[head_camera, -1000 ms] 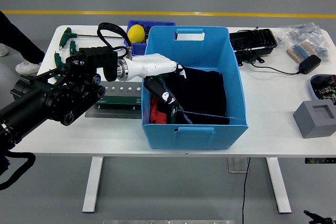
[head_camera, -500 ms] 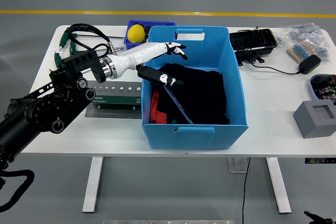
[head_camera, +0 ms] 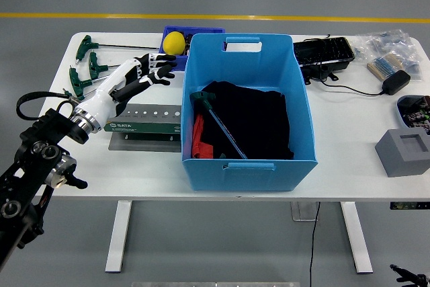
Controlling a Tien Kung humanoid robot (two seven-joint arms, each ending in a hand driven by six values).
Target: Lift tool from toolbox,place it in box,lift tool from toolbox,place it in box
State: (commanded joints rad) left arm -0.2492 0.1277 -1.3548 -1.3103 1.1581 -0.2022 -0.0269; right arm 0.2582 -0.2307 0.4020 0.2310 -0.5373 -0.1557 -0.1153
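Since earlier frame, our left hand [head_camera: 142,76] pulls back out of blue box [head_camera: 306,109], fingers spread, holding nothing. We judge one placement done. T-handle tool [head_camera: 216,121], green grip with thin steel shaft, lies in box on black cloth [head_camera: 259,119], right of fingers. Remaining green-handled tools [head_camera: 86,65] lie just left of fingers.
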